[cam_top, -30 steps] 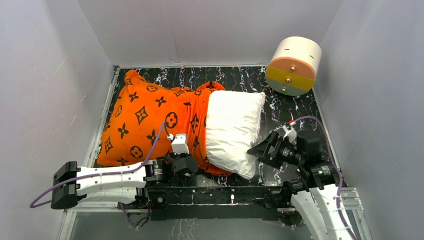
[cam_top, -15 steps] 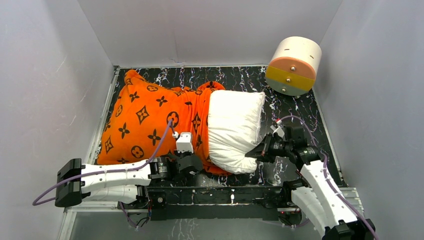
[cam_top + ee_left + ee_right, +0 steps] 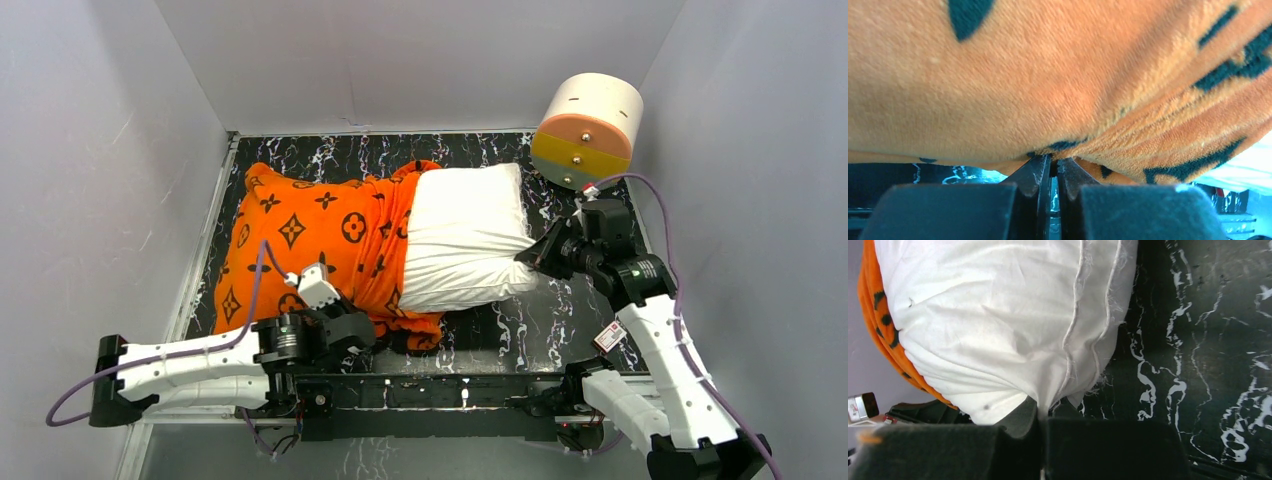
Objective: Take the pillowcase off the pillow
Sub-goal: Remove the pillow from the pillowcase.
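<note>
The orange pillowcase (image 3: 310,235) with black motifs covers the left part of the white pillow (image 3: 462,240), whose right half sticks out bare. My left gripper (image 3: 352,328) is shut on the pillowcase's near hem, and in the left wrist view the orange pillowcase (image 3: 1058,80) runs into my left gripper (image 3: 1053,161) between its closed fingers. My right gripper (image 3: 532,250) is shut on the pillow's right seam edge. In the right wrist view the white pillow (image 3: 998,325) is pinched at its seam in my right gripper (image 3: 1043,412).
A white-and-orange round drum (image 3: 587,130) leans at the back right corner. The black marbled tabletop (image 3: 560,320) shows on the right and near side. Grey walls close in the left, back and right.
My right gripper has shut on the pillow's right edge and pulled it right and back. The left arm has drawn back left with the pillowcase hem, and more pillow shows.
</note>
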### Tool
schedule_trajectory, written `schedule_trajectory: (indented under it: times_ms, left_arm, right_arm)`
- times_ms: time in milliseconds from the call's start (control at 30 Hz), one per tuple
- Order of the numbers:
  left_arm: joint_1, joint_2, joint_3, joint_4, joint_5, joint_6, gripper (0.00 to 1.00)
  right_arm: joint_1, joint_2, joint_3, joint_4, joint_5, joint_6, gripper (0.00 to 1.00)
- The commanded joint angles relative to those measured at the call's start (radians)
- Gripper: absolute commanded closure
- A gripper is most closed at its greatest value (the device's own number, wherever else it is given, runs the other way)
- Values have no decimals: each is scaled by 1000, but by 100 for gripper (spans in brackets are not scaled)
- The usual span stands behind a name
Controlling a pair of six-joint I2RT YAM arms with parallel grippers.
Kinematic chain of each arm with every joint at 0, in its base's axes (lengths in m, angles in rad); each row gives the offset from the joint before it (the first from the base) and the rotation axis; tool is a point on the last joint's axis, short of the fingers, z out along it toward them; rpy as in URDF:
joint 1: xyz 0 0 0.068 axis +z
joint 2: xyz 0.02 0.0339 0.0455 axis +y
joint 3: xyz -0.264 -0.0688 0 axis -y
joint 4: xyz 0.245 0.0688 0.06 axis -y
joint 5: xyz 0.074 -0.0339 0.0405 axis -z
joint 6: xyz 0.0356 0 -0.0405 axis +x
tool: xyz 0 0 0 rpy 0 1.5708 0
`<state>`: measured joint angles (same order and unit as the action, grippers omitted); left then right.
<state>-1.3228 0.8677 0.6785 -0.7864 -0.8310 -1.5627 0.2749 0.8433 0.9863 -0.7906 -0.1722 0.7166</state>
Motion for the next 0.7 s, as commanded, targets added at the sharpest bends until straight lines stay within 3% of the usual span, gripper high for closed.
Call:
schedule_trajectory:
  times_ms: [0, 100, 267, 367, 500, 667]
  left_arm:
    - [13, -92, -51, -115, -91, 207, 100]
    - [13, -88, -44, 151, 9, 490, 100]
    - [13, 31, 35, 366, 240, 693, 35]
    - [13, 86, 78, 421, 446, 769, 12]
    - [13, 70, 25, 542, 680, 742, 3]
    - [13, 0, -112, 559, 553, 475, 2]
  right_arm:
    - [-39, 32, -64, 191, -88, 3, 100]
    - [-39, 30, -135, 267, -176, 62, 100]
    - [-39, 40, -193, 332, -251, 112, 100]
    - [-39, 47, -211, 334, -269, 125, 100]
    - [-39, 37, -231, 348, -279, 143, 100]
    - [-40, 24, -248, 368, -292, 161, 100]
